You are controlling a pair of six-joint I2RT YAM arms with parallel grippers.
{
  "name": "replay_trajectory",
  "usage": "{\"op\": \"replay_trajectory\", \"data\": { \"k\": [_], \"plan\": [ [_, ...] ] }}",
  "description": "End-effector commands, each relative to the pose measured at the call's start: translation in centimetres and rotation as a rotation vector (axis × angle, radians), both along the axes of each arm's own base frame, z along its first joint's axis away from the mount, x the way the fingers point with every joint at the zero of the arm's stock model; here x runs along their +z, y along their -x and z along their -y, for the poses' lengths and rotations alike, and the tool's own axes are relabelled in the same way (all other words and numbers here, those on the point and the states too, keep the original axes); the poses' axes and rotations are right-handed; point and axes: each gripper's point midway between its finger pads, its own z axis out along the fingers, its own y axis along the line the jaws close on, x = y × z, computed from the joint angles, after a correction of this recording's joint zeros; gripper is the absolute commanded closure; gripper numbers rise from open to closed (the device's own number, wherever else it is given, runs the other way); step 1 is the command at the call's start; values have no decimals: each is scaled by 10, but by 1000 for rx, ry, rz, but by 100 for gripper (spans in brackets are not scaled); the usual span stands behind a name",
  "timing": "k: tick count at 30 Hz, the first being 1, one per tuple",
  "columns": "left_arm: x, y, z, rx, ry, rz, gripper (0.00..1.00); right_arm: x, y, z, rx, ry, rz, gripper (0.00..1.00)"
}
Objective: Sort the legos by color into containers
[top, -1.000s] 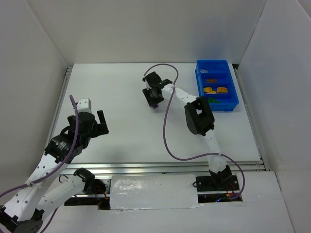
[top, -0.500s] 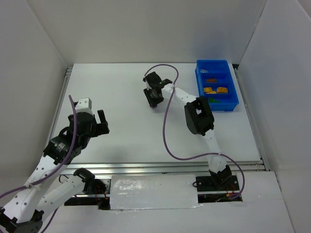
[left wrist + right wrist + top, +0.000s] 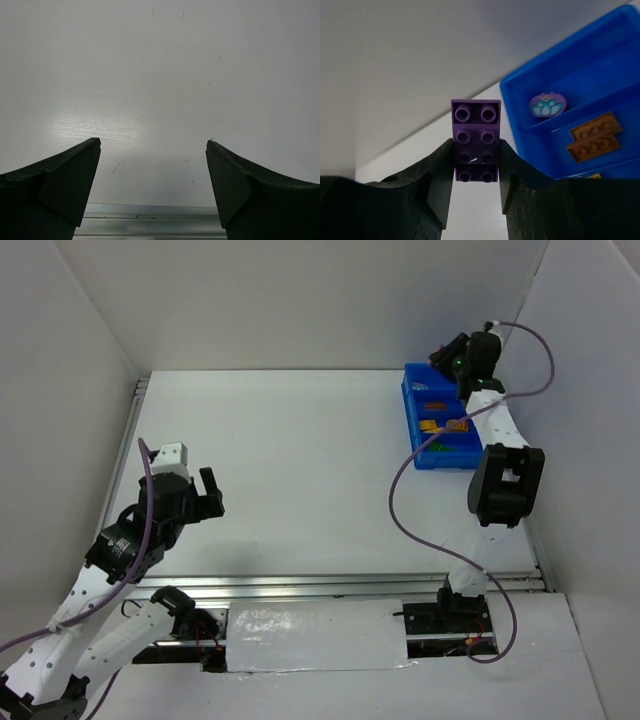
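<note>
Right claw has carried purple brick to tray.

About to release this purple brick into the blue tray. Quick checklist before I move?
1. Purple brick clamped squarely between right jaws: ok.
2. End compartment of blue tray holds a purple round piece, colour matches: ok.
3. Brown bricks sit in the neighbouring compartment, separate: ok.
4. Brick directly over end compartment: cannot tell.
5. Left jaws open, far from tray: ok.

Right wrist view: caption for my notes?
Right gripper clamps a purple brick near the blue tray holding two brown bricks.
</note>
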Motion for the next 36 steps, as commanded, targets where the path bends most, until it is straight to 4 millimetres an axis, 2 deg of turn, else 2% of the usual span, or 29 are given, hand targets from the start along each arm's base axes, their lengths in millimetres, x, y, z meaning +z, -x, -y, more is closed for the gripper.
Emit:
{"op": "replay_trajectory", "data": {
  "k": [1,2,5,6,7,8,9,10,11,12,13,14,15,21,24,26,27,28,30,33,34,36],
  "plan": [
    [9,-3,0,-5,12,44,0,-2,-8,-1,-86,-216,83,100],
    [9,-3,1,-7,11,44,1,-1,-8,15,-139,-269,105,100],
    [8,-4,2,-12,12,42,0,-10,-19,46,-201,-353,160,100],
    [8,-4,1,-10,12,42,0,4,-27,49,-175,-362,219,100],
    [7,-4,3,-17,11,39,0,-9,-34,48,-145,-376,206,100],
    [7,-5,3,-20,8,37,0,6,-41,56,-141,-385,243,100],
    [7,-5,4,-24,9,36,0,2,-47,59,-138,-392,233,100],
    [5,-6,5,-27,6,28,0,-17,-55,60,-128,-406,201,100],
    [4,-6,5,-25,2,23,0,-8,-62,67,-132,-411,203,100],
    [3,-7,5,-27,0,20,0,-15,-66,70,-145,-421,188,100],
    [1,-8,6,-27,-4,11,1,-32,-71,75,-169,-446,161,100],
    [0,-8,6,-30,-6,5,1,-34,-74,79,-182,-459,160,100],
    [0,-8,6,-30,-7,4,0,-47,-76,86,-199,-472,144,100],
    [-3,-10,7,-35,-11,-6,0,-72,-83,94,-222,-459,133,86],
    [-3,-10,7,-33,-12,-8,0,-78,-88,95,-217,-454,140,77],
    [-3,-10,7,-35,-13,-9,0,-76,-90,94,-217,-457,147,75],
    [-4,-10,8,-36,-13,-11,0,-82,-92,94,-212,-458,139,72],
    [-4,-10,8,-38,-13,-10,0,-84,-94,94,-210,-457,131,59],
    [-3,-11,8,-41,-13,-9,0,-84,-96,94,-207,-456,130,48],
    [-4,-11,9,-45,-12,-12,0,-81,-96,93,-200,-447,143,23],
    [-4,-11,9,-47,-13,-12,0,-80,-96,92,-196,-443,144,3],
    [-3,-11,10,-50,-11,-10,0,-71,-96,90,-185,-438,158,0]
  ]
}}
